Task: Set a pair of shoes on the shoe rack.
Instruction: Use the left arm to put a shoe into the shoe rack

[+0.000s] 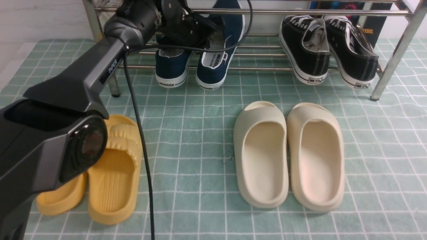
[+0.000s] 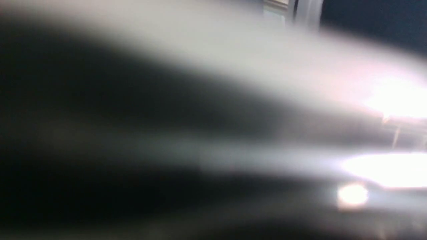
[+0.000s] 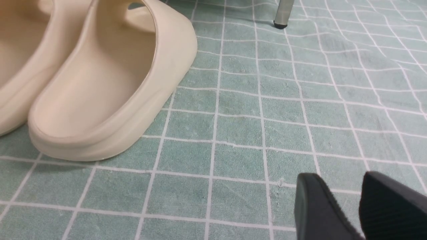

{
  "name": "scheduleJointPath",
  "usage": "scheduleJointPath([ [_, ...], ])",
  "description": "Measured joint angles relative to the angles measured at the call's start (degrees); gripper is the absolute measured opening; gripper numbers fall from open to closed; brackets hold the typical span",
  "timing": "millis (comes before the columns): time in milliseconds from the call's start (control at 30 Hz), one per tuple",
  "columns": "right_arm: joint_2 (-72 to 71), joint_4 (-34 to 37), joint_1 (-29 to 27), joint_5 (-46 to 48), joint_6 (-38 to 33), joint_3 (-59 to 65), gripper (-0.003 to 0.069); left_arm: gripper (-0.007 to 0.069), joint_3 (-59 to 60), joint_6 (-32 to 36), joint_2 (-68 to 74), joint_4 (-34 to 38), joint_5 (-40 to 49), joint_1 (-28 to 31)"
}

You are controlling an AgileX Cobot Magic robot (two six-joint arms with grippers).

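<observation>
Two navy shoes lean on the rack, so seemingly only withdrawal remains: left fingers at one shoe, grip impossible to tell, right fingers parted and empty.

A pale green cloth with a white grid of lines covers the floor, its lines a little wavy up close. At the back left a white wall rises above a strip of bare pale floor. The light is soft and even, with only faint shadows.

Two each: slip-ons, sneakers, cream slides, yellow slides; one rack.
</observation>
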State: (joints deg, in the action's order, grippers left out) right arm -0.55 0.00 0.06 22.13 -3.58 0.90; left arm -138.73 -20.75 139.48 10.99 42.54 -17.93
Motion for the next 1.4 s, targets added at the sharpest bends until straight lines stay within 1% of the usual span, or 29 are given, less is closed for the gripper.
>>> scheduleJointPath([
  [100,0.0,0.0,0.0,0.0,0.0,0.0,0.0239,0.0117,-0.1,0.0,0.1,0.0,-1.4,0.0],
  [133,0.0,0.0,0.0,0.0,0.0,0.0,0.0239,0.0158,-0.1,0.0,0.2,0.1,-1.7,0.0],
  [167,0.0,0.0,0.0,0.0,0.0,0.0,0.0239,0.0167,-0.1,0.0,0.2,0.1,-1.7,0.0],
  [200,0.0,0.0,0.0,0.0,0.0,0.0,0.0239,0.0242,-0.2,0.0,0.2,0.1,-1.7,0.0],
  [233,0.0,0.0,0.0,0.0,0.0,0.0,0.0239,0.0260,-0.2,0.0,0.2,0.1,-1.7,0.0],
  [267,0.0,0.0,0.0,0.0,0.0,0.0,0.0239,0.0311,-0.3,0.0,0.2,0.2,-1.2,0.0],
  [333,0.0,0.0,0.0,0.0,0.0,0.0,0.0239,0.0388,-0.7,0.0,-0.2,0.3,0.7,0.0],
  [367,0.0,0.0,0.0,0.0,0.0,0.0,0.0239,0.0406,-0.7,0.0,-0.7,0.4,1.7,0.0],
  [433,0.0,0.0,0.0,0.0,0.0,0.0,0.0239,0.0417,-0.8,0.0,-1.5,0.4,3.4,0.0],
  [467,0.0,0.0,0.0,0.0,0.0,0.0,0.0239,0.0421,-0.8,0.1,-3.2,0.4,6.5,0.0],
  [533,0.0,0.0,0.0,0.0,0.0,0.0,0.0239,0.0416,-0.8,0.8,-4.3,0.4,8.3,0.0],
  [567,0.0,0.0,0.0,0.0,0.0,0.0,0.0239,0.0400,-0.9,2.3,-6.2,0.4,11.4,0.0],
  [700,0.0,0.0,0.0,0.0,0.0,0.0,0.0239,0.0312,-1.2,7.4,-9.8,-0.3,19.4,0.0],
  [767,0.0,0.0,0.0,0.0,0.0,0.0,0.0239,0.0220,-1.3,9.3,-11.4,-2.8,25.5,-0.1],
  [800,0.0,0.0,0.0,0.0,0.0,0.0,0.0239,0.0154,-1.3,9.7,-11.6,-5.4,27.8,-0.1],
  [833,0.0,0.0,0.0,0.0,0.0,0.0,0.0239,0.0125,-1.1,9.7,-11.6,-6.5,28.2,-0.1],
  [900,0.0,0.0,0.0,0.0,0.0,0.0,0.0239,0.0040,0.2,9.3,-11.6,-10.5,28.7,-0.1],
  [933,0.0,0.0,0.0,0.0,0.0,0.0,0.0239,0.0013,0.9,9.1,-11.6,-11.7,28.8,-0.1],
  [967,0.0,0.0,0.0,0.0,0.0,0.0,0.0239,-0.0013,3.3,8.7,-11.5,-14.6,29.0,-0.1],
  [1100,0.0,0.0,0.0,0.0,0.0,0.0,0.0239,-0.0013,8.1,7.6,-11.5,-17.9,29.0,0.0],
  [1267,0.0,0.0,0.0,0.0,0.0,0.0,0.0239,-0.0013,13.3,7.3,-11.4,-18.4,29.0,0.1],
  [1400,0.0,0.0,0.0,0.0,0.0,0.0,0.0239,-0.0013,14.6,5.7,-11.4,-19.0,28.9,0.4],
])
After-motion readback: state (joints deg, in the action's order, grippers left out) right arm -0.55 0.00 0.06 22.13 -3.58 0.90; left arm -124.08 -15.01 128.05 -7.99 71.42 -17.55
